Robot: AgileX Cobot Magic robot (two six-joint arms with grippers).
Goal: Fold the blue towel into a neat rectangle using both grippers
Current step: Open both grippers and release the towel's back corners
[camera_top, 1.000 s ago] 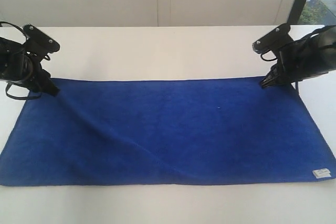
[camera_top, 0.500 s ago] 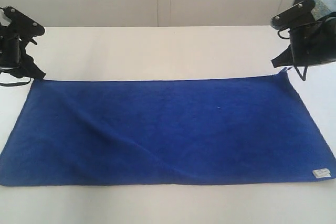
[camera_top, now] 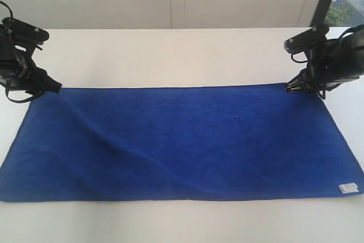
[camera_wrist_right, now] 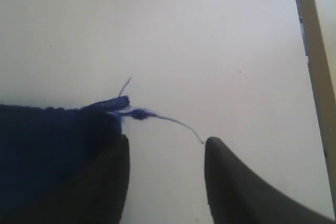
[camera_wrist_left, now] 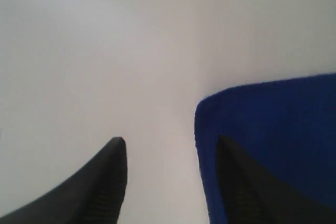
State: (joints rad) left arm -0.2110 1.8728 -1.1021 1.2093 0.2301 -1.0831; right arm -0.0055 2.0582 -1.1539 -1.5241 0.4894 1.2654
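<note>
At 2 far corners of the blue towel (camera_top: pixel 187 140), left gripper (camera_wrist_left: pixel 170 138) and right gripper (camera_wrist_right: pixel 168 139), released, astride its edge.

Left gripper (camera_top: pixel 54 87) sits low on the left side, tips pitched down and pointing inward. Wrist view shows its 2 fingers (camera_wrist_left: pixel 107 182) spread with a clear gap. Right gripper (camera_top: pixel 290 87) mirrors it on the right side, tips down and inward, jaws also apart. Both arms black, cables looping off the wrists
</note>
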